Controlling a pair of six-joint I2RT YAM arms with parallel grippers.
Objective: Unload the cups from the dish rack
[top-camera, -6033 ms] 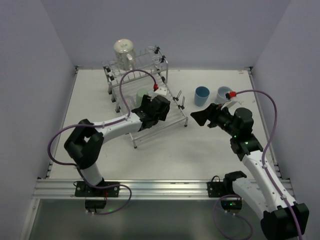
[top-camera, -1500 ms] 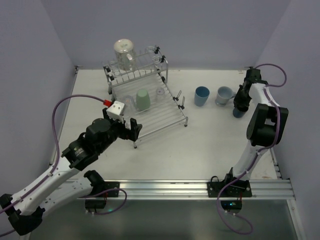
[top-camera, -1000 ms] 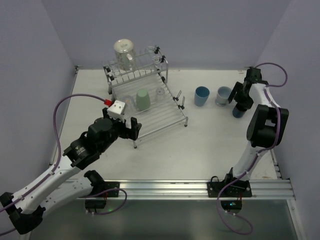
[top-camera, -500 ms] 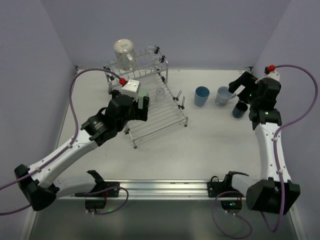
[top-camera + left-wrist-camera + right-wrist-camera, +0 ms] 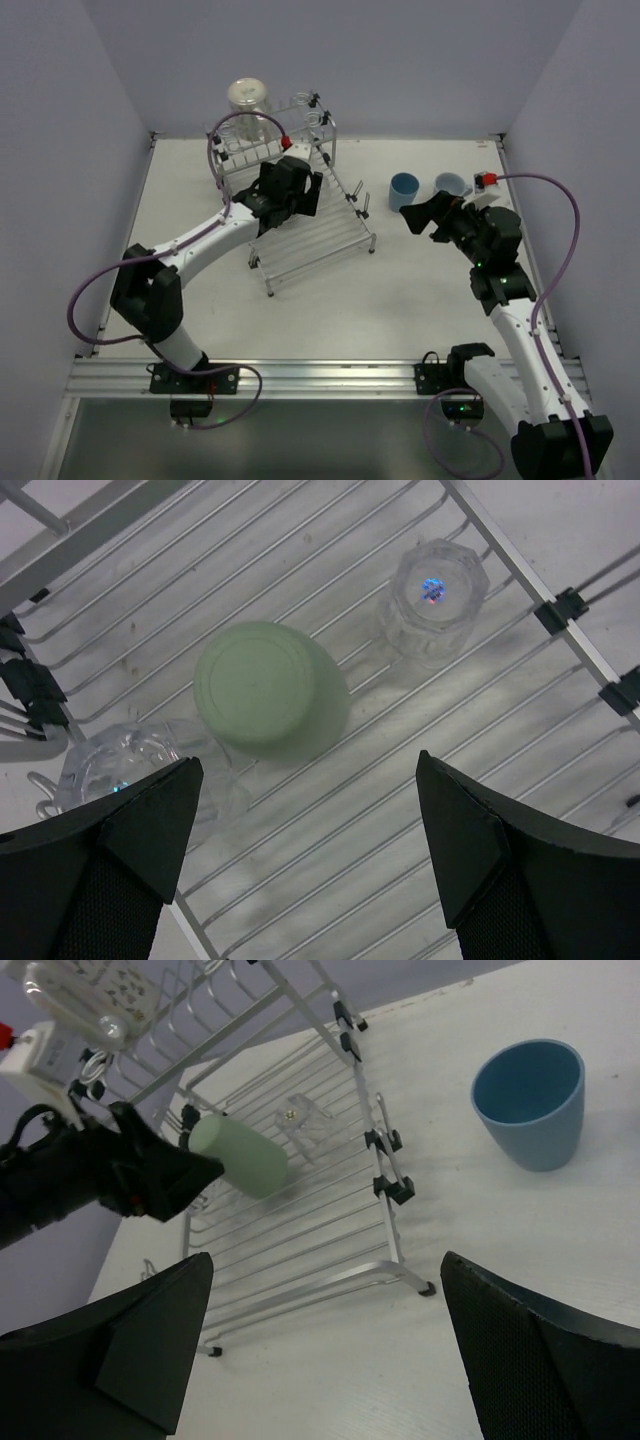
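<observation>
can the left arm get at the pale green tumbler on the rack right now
Probably yes: the open left pincer hangs directly above the upside-down pale green tumbler on the silver wire dish rack, nothing between. Clear glasses stand close on either side.

Seen from above, the left gripper hangs over the dish rack and blocks all sight of whatever stands on the middle of its sloping bed. To the right, the right gripper masks the near side of the pale grey mug. In the left wrist view, a dark fingertip overlaps the left clear glass. In the right wrist view, the rack's far rail and a printed clear container are cropped by the top edge, and the right clear glass is plainly visible beside the green tumbler.
</observation>
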